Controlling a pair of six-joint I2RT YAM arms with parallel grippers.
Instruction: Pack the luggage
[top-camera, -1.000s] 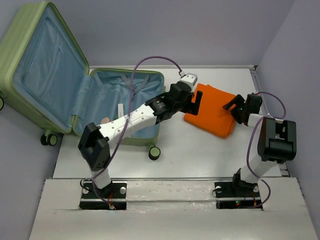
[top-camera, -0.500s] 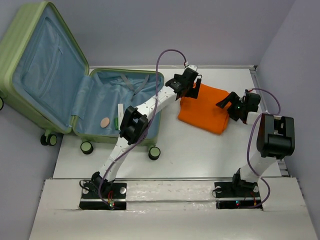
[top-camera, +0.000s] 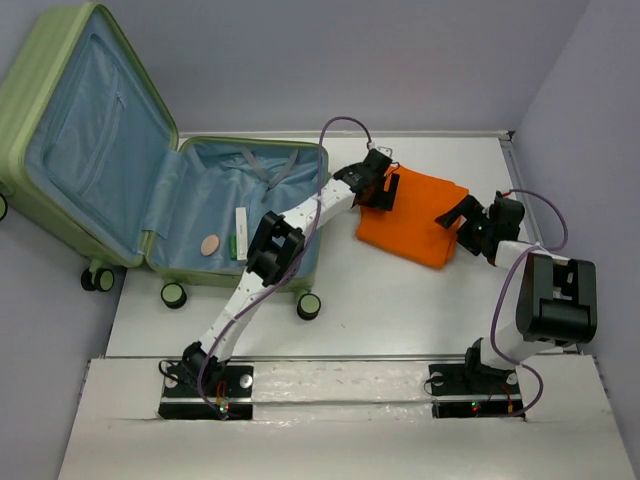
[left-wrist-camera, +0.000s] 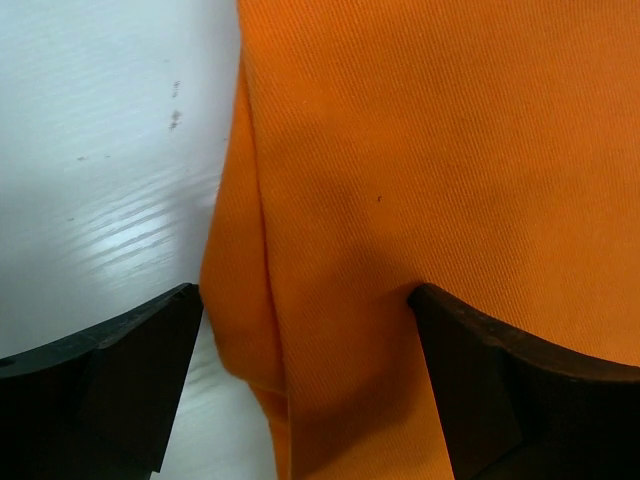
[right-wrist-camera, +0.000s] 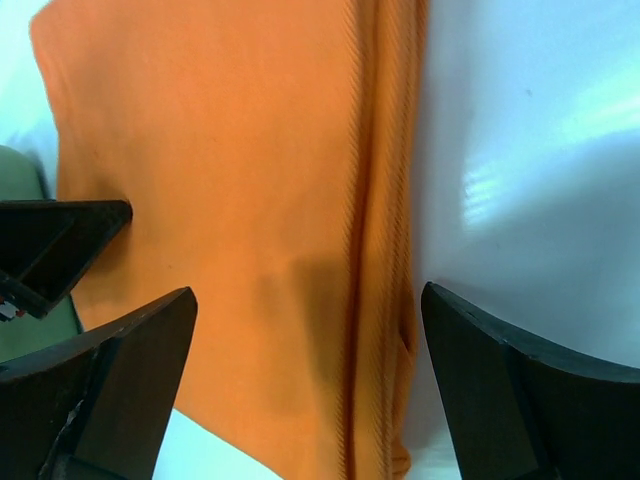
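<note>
My left claw (left-wrist-camera: 303, 296) is spread wide over the left edge of the folded orange cloth (top-camera: 418, 222), with one finger out over the bare table (top-camera: 400, 310) and the other over the fabric. My right claw (right-wrist-camera: 307, 294) is just as wide, straddling the cloth's folded right edge. Neither is closed on anything. The luggage (top-camera: 150, 190) sits at the far left, open. Its lid (top-camera: 85, 130) leans up and away to the left, and its lower half lies flat on the table just left of the cloth, pale blue lining facing up. I judge the cloth light, soft and floppy. Lifted by one layer it would sag and likely unfold, so I want each claw to pinch through the whole stack at its own end and carry it level between them. The weave looks grippy rather than slick. The luggage is stiff-shelled and probably too bulky for me to shift. It also lies on its shell with its caster wheels (top-camera: 310, 305) out to the side, so a shove at its rim wouldn't roll it, but I would rather lower the cloth in from above.
</note>
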